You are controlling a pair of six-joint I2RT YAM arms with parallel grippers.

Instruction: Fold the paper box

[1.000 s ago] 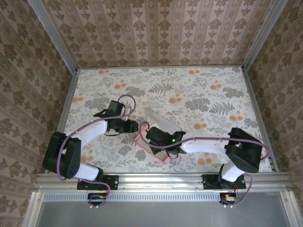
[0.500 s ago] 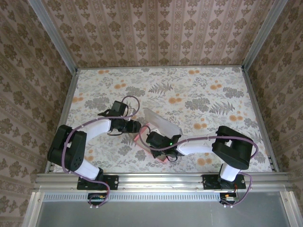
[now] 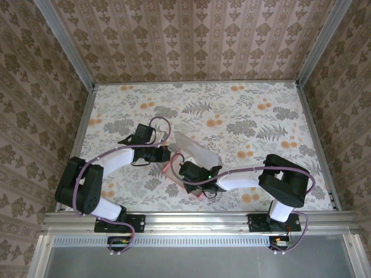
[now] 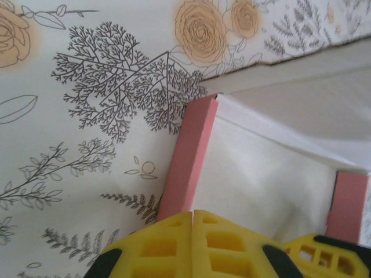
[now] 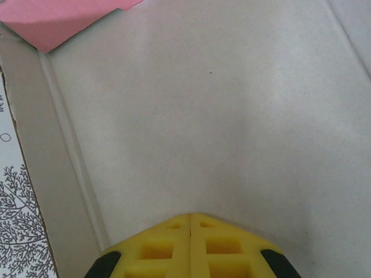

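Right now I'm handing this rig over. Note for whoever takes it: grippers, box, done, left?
Grippers: left gripper shut, its tip at the foot of the pink side wall; can't tell if card is pinched. The right gripper is shut, its tip on the off-white inner floor, apparently holding it down.
Things: paper box lies mid-table between the arms, open, pale side up, with a long flap standing up on the far side.
Done: at least one side wall raised.
Left: fold and tuck the remaining flaps, then close the box.
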